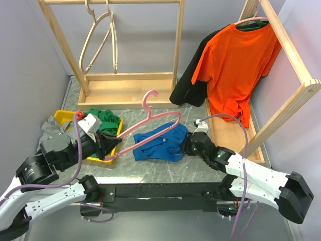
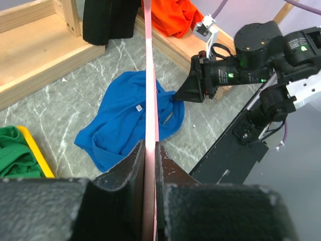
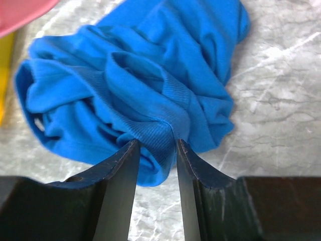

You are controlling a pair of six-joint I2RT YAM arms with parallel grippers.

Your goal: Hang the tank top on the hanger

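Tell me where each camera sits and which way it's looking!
Top external: high behind the left arm and right arm, looking down at the table; both show.
Left wrist: on the left arm, looking along the left fingers clamped on the pink hanger, toward the right arm.
Right wrist: on the right arm, looking past the right fingers closing on the blue tank top.
All share the tank top.

Grey marbled table (image 1: pixel 165 169). The tank top (image 1: pixel 159 143) lies crumpled at the right gripper (image 1: pixel 185 144) tips; a yellow tray (image 1: pixel 63 115) sits beside the left gripper (image 1: pixel 112 149).
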